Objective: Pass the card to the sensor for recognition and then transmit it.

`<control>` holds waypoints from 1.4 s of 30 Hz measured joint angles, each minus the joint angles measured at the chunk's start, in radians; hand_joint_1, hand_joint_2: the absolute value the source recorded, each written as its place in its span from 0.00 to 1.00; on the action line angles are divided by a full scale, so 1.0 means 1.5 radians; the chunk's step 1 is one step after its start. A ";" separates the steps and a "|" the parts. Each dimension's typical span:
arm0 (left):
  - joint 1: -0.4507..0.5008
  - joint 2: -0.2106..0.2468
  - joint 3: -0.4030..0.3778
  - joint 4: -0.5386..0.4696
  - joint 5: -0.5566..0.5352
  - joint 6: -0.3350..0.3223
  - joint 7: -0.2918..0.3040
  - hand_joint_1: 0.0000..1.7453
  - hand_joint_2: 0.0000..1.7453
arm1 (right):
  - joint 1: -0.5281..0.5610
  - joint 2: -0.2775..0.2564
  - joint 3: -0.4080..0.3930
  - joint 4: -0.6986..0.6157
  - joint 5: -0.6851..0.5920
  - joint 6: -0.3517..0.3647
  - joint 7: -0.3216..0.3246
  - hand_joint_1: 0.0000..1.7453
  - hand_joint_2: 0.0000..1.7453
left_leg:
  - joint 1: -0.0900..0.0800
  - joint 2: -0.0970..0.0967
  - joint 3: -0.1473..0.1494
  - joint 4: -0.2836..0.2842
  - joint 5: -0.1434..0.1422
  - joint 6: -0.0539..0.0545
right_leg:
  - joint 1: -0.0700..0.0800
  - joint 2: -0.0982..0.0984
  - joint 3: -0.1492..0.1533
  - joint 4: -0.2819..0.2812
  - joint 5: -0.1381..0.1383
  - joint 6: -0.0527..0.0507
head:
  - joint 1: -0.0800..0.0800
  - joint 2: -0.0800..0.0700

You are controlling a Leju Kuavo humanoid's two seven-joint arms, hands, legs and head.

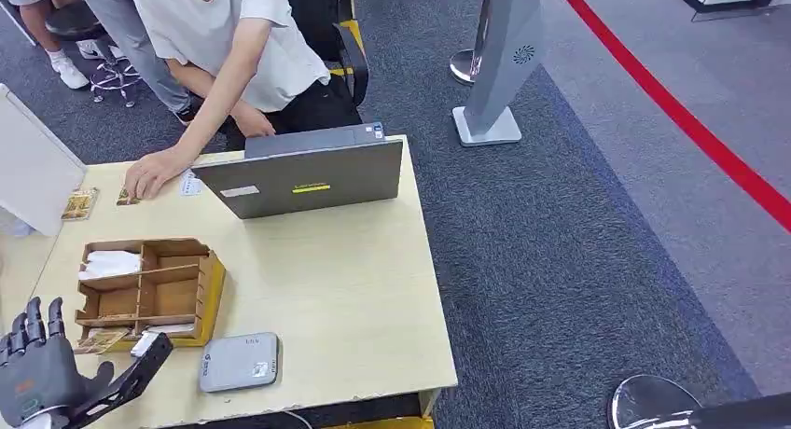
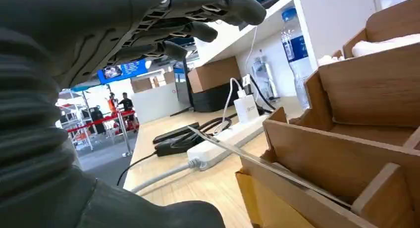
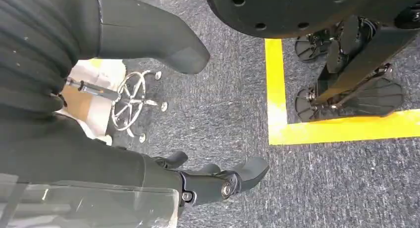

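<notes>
Our left hand point(image 1: 37, 373) hovers empty with fingers spread, while our right hand point(image 3: 198, 181) hangs low, fingers loosely apart, holding nothing.

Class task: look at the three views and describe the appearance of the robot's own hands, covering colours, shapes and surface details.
The left hand is dark grey with black segmented fingers and a thick thumb; a small orange marking sits on its back. Close up, it has a grey ribbed cover at the wrist. The right hand has the same ribbed grey cover, a smooth thick grey thumb and darker fingers with visible round pivot screws.
</notes>
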 joint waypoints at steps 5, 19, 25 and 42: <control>-0.002 0.000 -0.002 0.003 -0.001 0.000 0.000 0.00 1.00 | 0.000 0.000 0.000 0.000 0.000 0.002 0.002 0.00 1.00 | 0.000 0.000 0.000 0.000 0.000 0.000 | 0.000 0.000 0.000 0.000 0.000 0.000 | 0.000 0.000; -0.002 0.001 -0.002 0.003 0.010 -0.016 0.004 1.00 1.00 | 0.002 0.000 0.000 -0.009 0.002 0.019 -0.010 0.00 1.00 | 0.000 0.000 0.000 0.000 0.000 0.000 | 0.000 0.000 0.000 0.000 0.000 0.000 | 0.000 0.000; -0.002 0.001 -0.002 0.003 0.019 -0.019 0.007 1.00 1.00 | 0.003 0.000 0.000 -0.013 -0.001 0.027 -0.018 0.00 1.00 | 0.000 0.000 0.000 0.000 0.000 0.000 | 0.000 0.000 0.000 0.000 0.000 0.000 | 0.000 0.000; -0.003 0.018 -0.006 -0.058 0.056 -0.128 0.013 1.00 1.00 | 0.010 0.000 0.000 -0.044 -0.024 0.036 -0.007 0.00 1.00 | 0.000 0.000 0.001 0.000 0.000 0.000 | 0.000 0.000 0.000 0.000 0.000 0.000 | 0.000 0.000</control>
